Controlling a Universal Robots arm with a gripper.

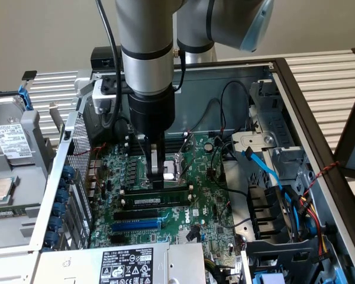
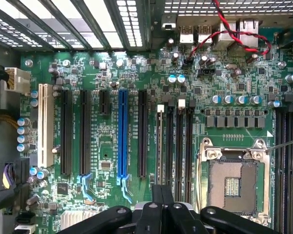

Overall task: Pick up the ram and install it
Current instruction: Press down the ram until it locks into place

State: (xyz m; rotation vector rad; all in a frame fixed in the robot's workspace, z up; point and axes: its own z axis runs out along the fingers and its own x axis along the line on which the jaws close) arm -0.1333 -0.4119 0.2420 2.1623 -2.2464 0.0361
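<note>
Near the centre of the exterior view, the robot arm's black gripper (image 1: 158, 177) reaches straight down into the open grey metal computer case (image 1: 319, 136), its fingers clenched together with their tips touching the top edge of the ram (image 1: 160, 194), a long thin green circuit-board stick with a white label strip. That stick stands on edge in one of the memory slots of the green motherboard (image 1: 213, 201), just below the silver processor socket (image 1: 170, 165) in the frame; whether it is fully seated is hard to judge from this angle. Further down the frame lies a long blue expansion slot (image 1: 136, 225). From the wrist camera, the shut gripper (image 2: 162, 207) hangs over the motherboard (image 2: 112, 161), with the blue expansion slot (image 2: 122, 134) and the processor socket (image 2: 234, 180) on either side.
</note>
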